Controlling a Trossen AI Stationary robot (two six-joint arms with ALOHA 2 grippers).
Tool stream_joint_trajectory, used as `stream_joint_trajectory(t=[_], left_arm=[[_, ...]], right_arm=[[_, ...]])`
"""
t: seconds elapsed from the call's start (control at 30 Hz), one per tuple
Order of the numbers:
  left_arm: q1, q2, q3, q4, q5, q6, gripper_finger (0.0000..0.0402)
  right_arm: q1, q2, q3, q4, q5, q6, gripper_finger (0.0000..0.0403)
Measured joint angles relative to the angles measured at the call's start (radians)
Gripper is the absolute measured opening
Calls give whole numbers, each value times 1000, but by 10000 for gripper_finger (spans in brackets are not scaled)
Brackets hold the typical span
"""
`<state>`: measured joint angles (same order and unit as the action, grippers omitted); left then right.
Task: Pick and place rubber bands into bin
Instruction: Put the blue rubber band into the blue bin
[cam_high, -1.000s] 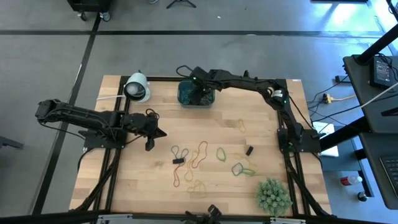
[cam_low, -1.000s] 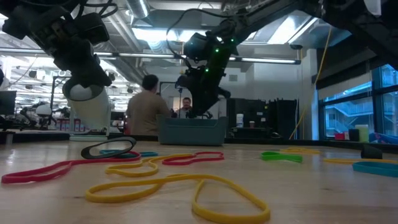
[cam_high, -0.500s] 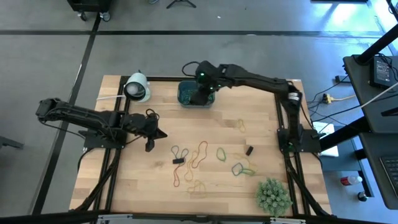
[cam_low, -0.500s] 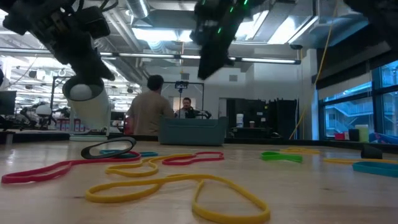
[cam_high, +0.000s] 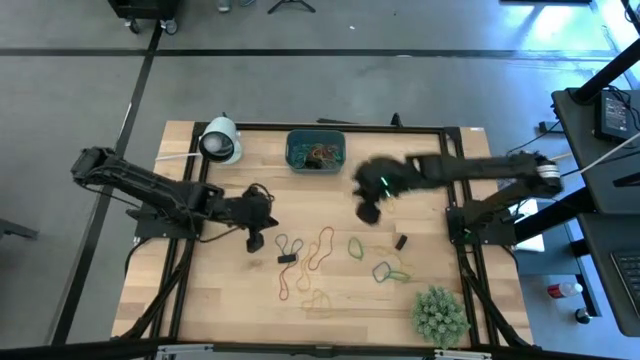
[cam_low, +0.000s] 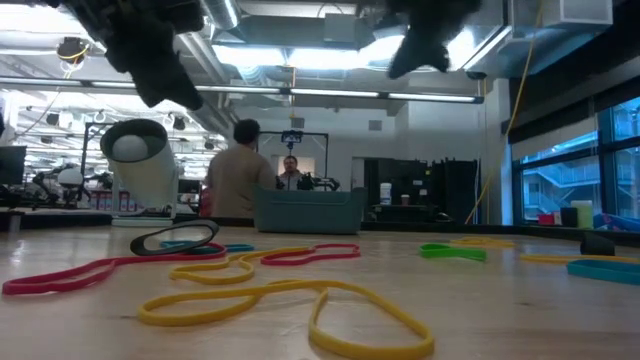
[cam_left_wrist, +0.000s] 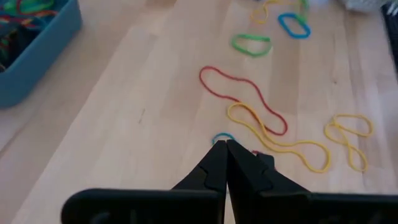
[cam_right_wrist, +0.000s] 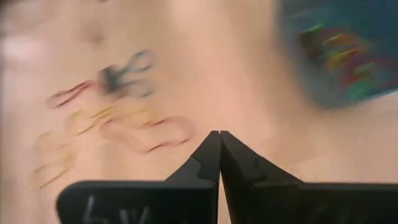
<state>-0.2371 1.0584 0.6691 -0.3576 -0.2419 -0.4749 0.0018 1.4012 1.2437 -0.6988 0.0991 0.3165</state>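
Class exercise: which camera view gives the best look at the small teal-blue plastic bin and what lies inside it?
The high view: it looks straight down into the small teal-blue plastic bin, showing its whole outline and the rubber bands inside. The low view shows only its side wall. The left wrist view catches one corner; the right wrist view shows it blurred.

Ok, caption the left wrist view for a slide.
Left gripper, jaws shut, above loose rubber bands on the table; teal bin off to one side.
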Motion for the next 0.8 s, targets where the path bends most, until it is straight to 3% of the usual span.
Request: stream_joint_trajectory(t=[0.2,0.4,0.8], left_arm=[[-36,169,128,-115,-28,-65,3],[-53,351,256,-227,-4,-65,3],[-17,580,338,-308,113,-128,4]], right_arm=[[240,-190,-302,165,50,160,6],[411,-268,-478,194,99,411,3],[539,-272,-547,263,122,490,2]])
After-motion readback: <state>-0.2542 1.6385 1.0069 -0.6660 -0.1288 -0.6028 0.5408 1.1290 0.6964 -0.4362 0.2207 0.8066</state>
